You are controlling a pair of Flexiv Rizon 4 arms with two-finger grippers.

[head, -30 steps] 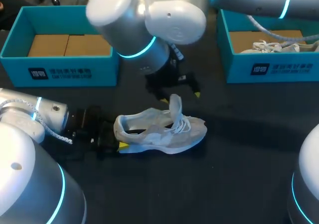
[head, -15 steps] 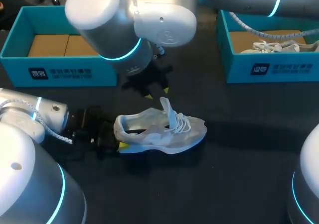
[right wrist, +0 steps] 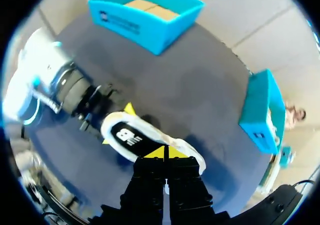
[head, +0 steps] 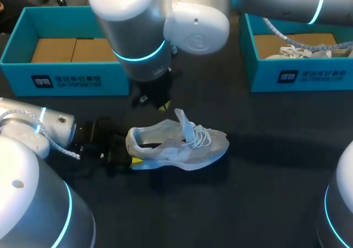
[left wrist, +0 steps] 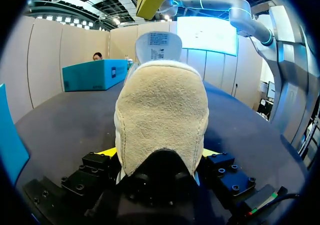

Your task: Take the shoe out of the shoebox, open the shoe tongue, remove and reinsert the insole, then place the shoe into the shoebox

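Left pincer (left wrist: pixel 159 154) grips the shoe (left wrist: pixel 162 110) heel — right pincer (right wrist: pixel 165 153) hangs above, tips together.

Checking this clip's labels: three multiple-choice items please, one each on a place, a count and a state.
1. The shoe under the right gripper lies: A in a box; B on the table; C held aloft.
2. Blue boxes on the table: A one; B three; C two.
3. The right gripper is: A shut, empty; B open; C shut on a lace.
B, its sole rests on the table; C, left box and right box; A, its yellow tips meet with nothing between.
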